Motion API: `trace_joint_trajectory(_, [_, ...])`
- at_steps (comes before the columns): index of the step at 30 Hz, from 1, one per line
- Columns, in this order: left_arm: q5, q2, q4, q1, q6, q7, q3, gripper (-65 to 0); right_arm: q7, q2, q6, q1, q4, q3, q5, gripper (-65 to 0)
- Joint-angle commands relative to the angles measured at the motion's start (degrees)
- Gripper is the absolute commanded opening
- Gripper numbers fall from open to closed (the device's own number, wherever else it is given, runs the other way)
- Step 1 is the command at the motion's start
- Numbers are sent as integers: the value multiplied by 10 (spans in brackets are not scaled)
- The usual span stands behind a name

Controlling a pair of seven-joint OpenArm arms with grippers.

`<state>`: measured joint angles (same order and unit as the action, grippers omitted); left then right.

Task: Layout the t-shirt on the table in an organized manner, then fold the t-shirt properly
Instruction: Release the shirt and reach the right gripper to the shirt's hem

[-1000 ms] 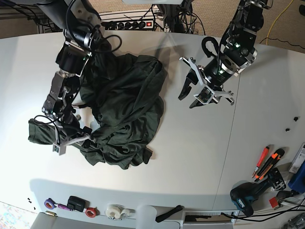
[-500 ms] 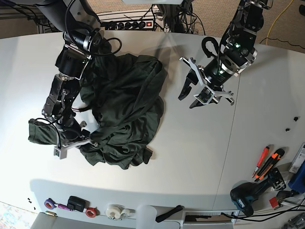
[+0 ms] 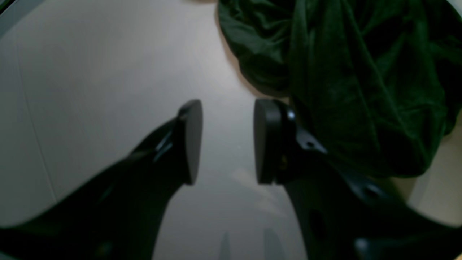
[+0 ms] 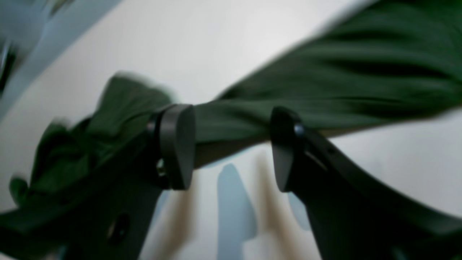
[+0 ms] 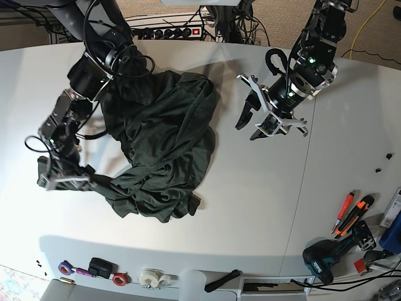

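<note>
Dark green and soft, the t-shirt (image 5: 160, 147) lies bunched in a rumpled heap on the white counter (image 5: 250, 207), toward the side of the base view where the right arm works. It is not yet laid out: folds overlap, and one end trails away from the heap as a stretched band toward the counter's edge.

We see the right gripper (image 4: 231, 148) at that trailing end. In the right wrist view its jaws stand wide, with a rope of green fabric running across the gap between them, beyond the fingertips. We judge it is not clamped on the cloth; the blur leaves us unsure whether the fabric is slipping out or about to be taken. That low position at the garment's end suits pulling an edge outward to spread the shirt.

Our left gripper (image 5: 270, 119) hangs above bare counter just beside the heap's far side, apart from the cloth. Its jaws are parted with nothing between them, as the left wrist view shows, with the shirt off to one side. It looks ready to take the opposite edge once the spreading calls for two holds.
</note>
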<state>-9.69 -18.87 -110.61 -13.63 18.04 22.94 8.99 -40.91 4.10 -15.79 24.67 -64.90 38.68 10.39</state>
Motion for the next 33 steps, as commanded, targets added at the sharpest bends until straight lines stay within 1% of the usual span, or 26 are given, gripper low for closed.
trace_joint_trajectory(1, [-7,-2,-9,5,0,-15,-2,-403,15,5,-2,17,-10,8,12,-323])
trace_joint_trajectory(3, [-14,-2,-9,5,1,-15,-2,-403,16,6,-2,17,-10,22,27,-323])
trace_joint_trajectory(7, [-15,-2,-9,5,18,-15,-2,-403,33,5,7,17,-10,20,28,-323])
trace_joint_trajectory(12, [-15,-2,-9,5,17,-15,-2,-403,50,5,33,17,-10,14,26,-323])
trace_joint_trajectory(18, [-15,-2,-9,5,18,-15,-2,-403,54,7,37,17,-8,14,15,-323])
trace_joint_trajectory(21, [-15,-2,-9,5,18,-15,-2,-403,65,17,37,26,29,14,15,-323])
trace_joint_trajectory(26, [-15,-2,-9,5,18,-15,-2,-403,82,45,35,58,122,14,15,-323])
trace_joint_trajectory(29, [-15,-2,-9,5,17,-15,-2,-403,90,52,35,71,150,14,-5,-324])
trace_joint_trajectory(30, [-15,-2,-9,5,17,-15,-2,-403,93,53,36,73,155,14,-16,-332])
trace_joint_trajectory(31, [-15,-2,-9,5,18,-15,-2,-403,96,53,36,74,160,14,-24,-367])
trace_joint_trajectory(32, [-15,-2,-9,5,18,-15,-2,-403,97,53,36,74,163,14,-28,-429])
trace_joint_trajectory(33, [-15,-2,-9,5,18,-15,-2,-403,97,53,36,74,167,14,-27,-512])
